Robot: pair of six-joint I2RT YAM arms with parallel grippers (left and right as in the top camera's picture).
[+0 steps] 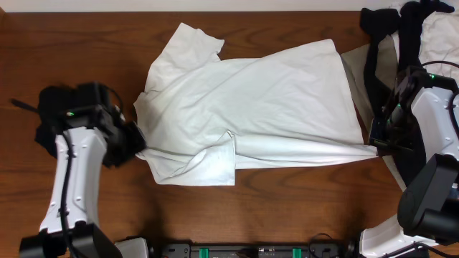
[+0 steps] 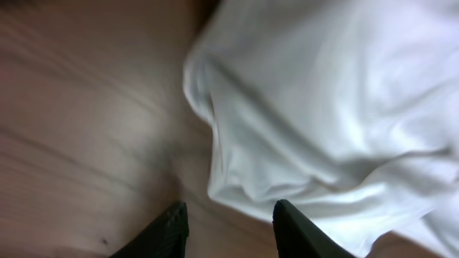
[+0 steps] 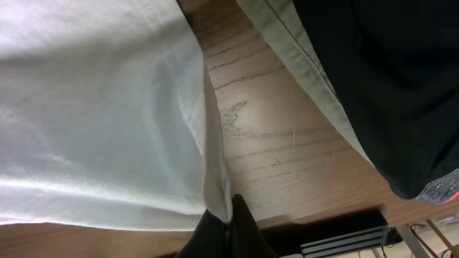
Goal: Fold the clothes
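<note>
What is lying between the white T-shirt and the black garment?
In the right wrist view, a strip of bare wooden table lies beside the white T-shirt, then a beige cloth edge bordering the black garment.

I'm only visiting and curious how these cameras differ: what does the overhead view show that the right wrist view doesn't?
Only overhead: the whole white T-shirt spread out, and the left end effector at its left edge. Only right wrist: a close look at the right end effector pinching the shirt's edge. Both: the shirt, the beige cloth and black cloth beside it, and the wooden table.
</note>
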